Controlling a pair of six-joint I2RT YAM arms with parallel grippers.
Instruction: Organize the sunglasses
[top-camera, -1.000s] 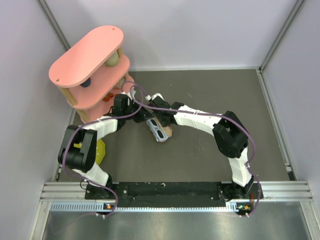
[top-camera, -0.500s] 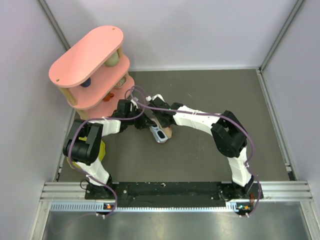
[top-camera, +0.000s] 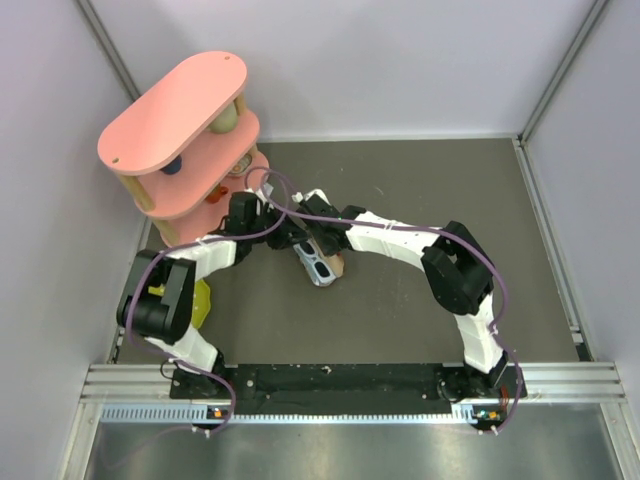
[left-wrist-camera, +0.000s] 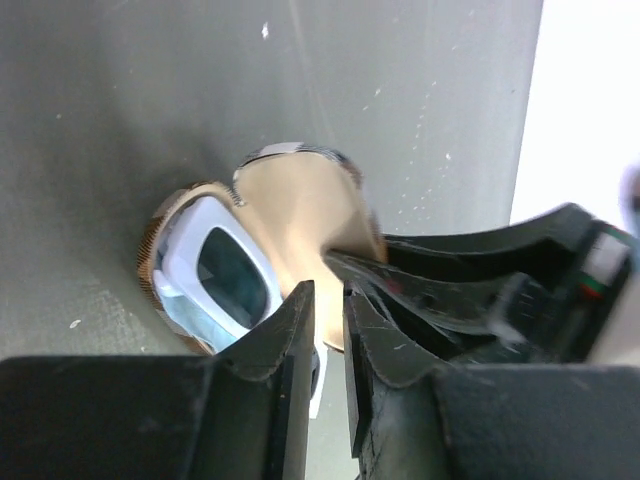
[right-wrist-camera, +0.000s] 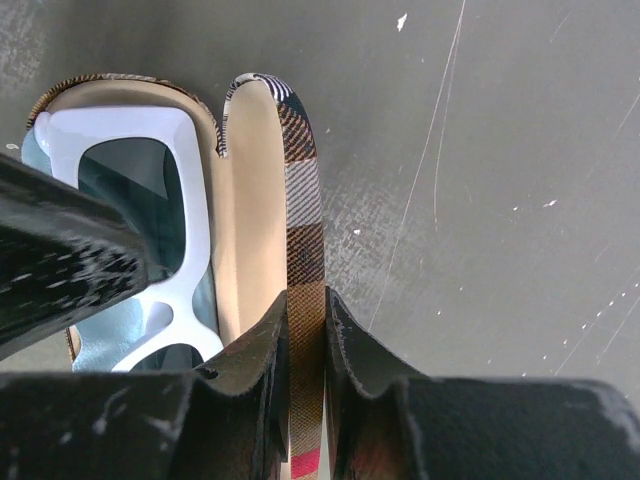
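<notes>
Right wrist view: right claw (right-wrist-camera: 305, 300) pinches the edge of the plaid lid (right-wrist-camera: 300, 180) of the open case (right-wrist-camera: 120, 82); white sunglasses (right-wrist-camera: 192, 230) lie inside the case on a light blue cloth (right-wrist-camera: 110, 335); case rests on the grey bench (right-wrist-camera: 480, 200). Left wrist view: left claw (left-wrist-camera: 330, 295) hangs just above the case, fingers slightly parted by a narrow gap, nothing visibly gripped.
</notes>
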